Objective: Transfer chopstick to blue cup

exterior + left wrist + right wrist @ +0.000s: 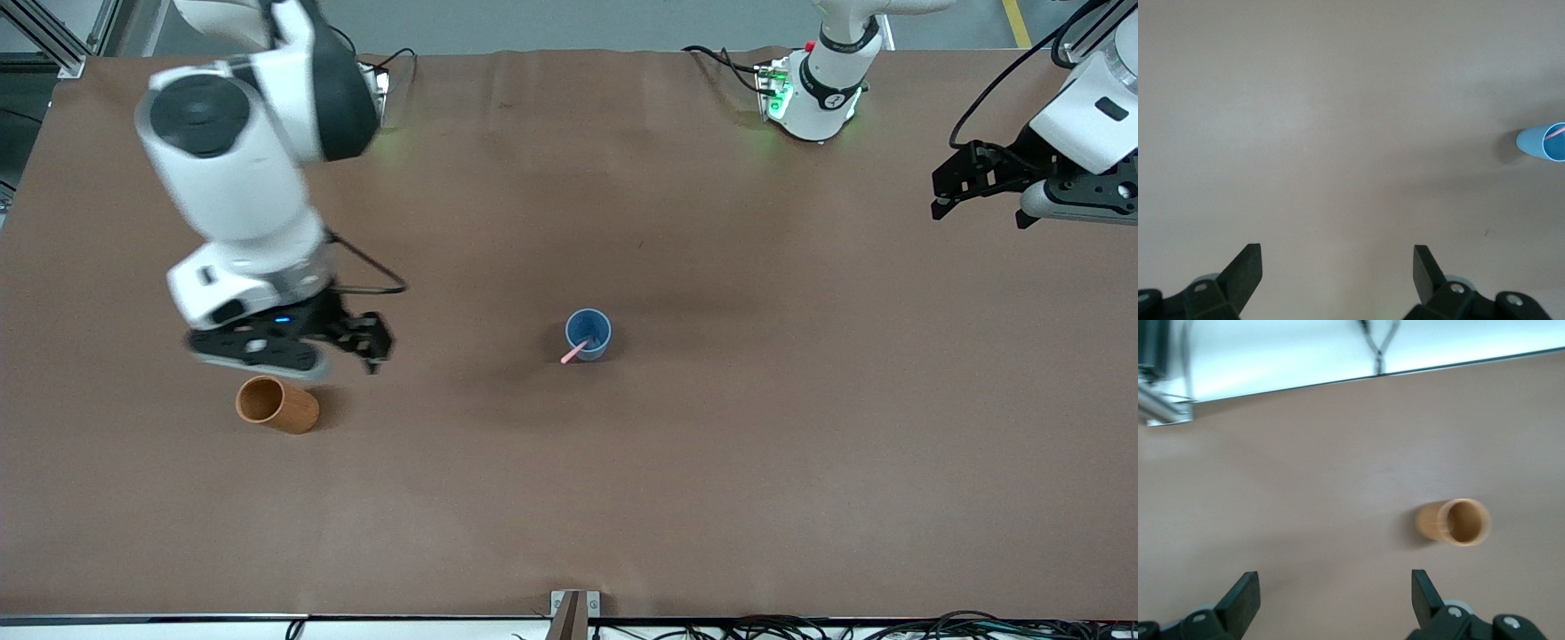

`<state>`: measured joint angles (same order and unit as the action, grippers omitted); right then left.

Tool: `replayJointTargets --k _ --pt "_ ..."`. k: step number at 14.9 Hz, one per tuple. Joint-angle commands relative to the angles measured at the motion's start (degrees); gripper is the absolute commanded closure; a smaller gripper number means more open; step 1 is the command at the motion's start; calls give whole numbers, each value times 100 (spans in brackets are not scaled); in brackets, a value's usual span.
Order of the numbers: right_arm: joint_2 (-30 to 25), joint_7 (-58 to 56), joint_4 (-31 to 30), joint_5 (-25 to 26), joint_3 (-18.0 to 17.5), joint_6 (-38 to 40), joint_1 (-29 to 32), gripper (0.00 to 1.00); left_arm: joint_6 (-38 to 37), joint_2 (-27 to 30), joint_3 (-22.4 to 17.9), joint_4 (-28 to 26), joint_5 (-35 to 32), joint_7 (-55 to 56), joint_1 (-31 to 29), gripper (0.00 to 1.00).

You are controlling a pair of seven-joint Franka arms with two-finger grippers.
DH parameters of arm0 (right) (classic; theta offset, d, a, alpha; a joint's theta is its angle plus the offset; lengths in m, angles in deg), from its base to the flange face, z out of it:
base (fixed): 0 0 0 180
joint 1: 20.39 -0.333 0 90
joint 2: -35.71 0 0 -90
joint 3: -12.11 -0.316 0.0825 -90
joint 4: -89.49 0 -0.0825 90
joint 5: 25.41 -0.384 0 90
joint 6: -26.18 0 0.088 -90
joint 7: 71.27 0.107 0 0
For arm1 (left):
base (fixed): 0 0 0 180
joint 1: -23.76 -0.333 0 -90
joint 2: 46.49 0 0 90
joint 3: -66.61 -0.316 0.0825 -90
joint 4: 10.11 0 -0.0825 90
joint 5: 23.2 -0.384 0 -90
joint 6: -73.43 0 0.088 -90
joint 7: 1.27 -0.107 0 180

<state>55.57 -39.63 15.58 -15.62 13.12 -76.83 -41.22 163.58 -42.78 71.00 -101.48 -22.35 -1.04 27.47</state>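
Note:
The blue cup [589, 333] stands upright near the middle of the table, and the pink chopstick [574, 352] leans inside it with its upper end sticking out over the rim. The left wrist view shows the same blue cup [1542, 143] with the chopstick [1555, 132] in it. My right gripper [372, 340] hangs open and empty high over the table toward the right arm's end, apart from the blue cup. In its wrist view the right gripper [1335, 587] has nothing between its fingers. My left gripper [944, 191] waits open at the left arm's end; its wrist view shows the left gripper [1337, 263] empty.
An orange-brown cylindrical cup [276, 404] stands toward the right arm's end, nearer the front camera than the blue cup; in the right wrist view this orange-brown cup [1454, 521] is empty. The brown table [711, 462] ends at a metal bracket [573, 609] at the front edge.

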Motion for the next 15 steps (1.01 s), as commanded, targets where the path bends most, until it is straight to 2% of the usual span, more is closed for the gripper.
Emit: replayJointTargets --k 1,5,7,10,13,15 --pt "-596 -482 -474 -344 -137 307 648 0 -42 -36 0 111 100 100 7 0" --pt "-1641 -1019 -1589 -381 -137 343 1282 0 -42 -36 0 111 100 153 16 0" --pt "-2029 -1544 -1881 -407 -128 404 1581 0 -42 -36 9 111 91 57 25 0" --pt "-2144 -2117 -1751 -671 -111 965 1985 0 -42 -168 0 207 82 48 16 0" --pt "-2083 -2986 -1154 -759 -102 1387 2363 0 -50 -282 9 384 56 83 25 0" --pt "-2066 -3121 -942 -899 -102 1537 2496 0 -50 -291 9 384 47 91 42 0"
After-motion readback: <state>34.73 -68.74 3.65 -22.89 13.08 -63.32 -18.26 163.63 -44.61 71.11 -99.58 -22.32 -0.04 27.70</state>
